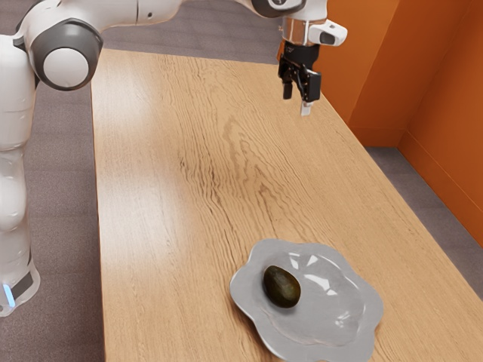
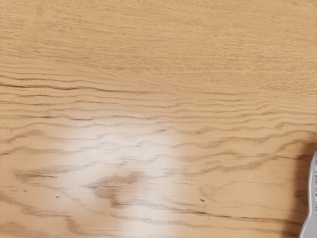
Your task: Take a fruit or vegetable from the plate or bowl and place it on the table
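My arm (image 1: 66, 66) is bent at the elbow and reaches over from the exterior view's left. Wrist (image 1: 296, 32) held up high, jaws pointing down, tilted a bit, standing apart with a gap between.

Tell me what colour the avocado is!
The avocado is very dark greenish brown, almost black; the exterior view shows it best.

I have a broad bare run of light wood-grained counter (image 1: 173, 188) to cross between the black two-finger end effector (image 1: 296, 103) and the glossy grey wavy-rimmed dish (image 1: 247, 286). Its raised rim surrounds the dark oval avocado (image 1: 281, 286), nearest on the exterior view's left. An orange wall (image 1: 445, 90) rises beyond the counter's right edge in that view.
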Controlling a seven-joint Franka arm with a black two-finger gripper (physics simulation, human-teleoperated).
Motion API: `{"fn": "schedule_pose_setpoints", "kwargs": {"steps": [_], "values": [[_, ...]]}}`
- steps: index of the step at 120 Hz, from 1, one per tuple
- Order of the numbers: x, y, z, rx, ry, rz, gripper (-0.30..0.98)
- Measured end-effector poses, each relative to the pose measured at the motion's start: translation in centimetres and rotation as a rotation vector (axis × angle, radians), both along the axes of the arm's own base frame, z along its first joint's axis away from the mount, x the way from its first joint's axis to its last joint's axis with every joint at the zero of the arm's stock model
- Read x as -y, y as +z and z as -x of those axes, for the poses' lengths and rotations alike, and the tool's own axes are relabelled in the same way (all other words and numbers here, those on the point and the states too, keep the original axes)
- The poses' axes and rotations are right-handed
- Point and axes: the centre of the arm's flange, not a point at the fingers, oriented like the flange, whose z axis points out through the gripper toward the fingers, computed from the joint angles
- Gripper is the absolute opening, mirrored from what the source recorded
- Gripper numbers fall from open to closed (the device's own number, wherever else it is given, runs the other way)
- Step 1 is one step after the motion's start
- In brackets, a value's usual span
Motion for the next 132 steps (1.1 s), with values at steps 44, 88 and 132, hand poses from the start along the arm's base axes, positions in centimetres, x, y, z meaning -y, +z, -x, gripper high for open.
{"fn": "schedule_pose_setpoints", "kwargs": {"steps": [44, 88, 132], "values": [[2.5, -0.4, -0.1, -0.026, -0.005, 0.033, 0.69], [16.1, -5.1, 0.2, -0.190, -0.298, 0.059, 0.69], [24.1, -11.1, 1.4, -0.316, -0.488, 0.048, 0.69]]}}
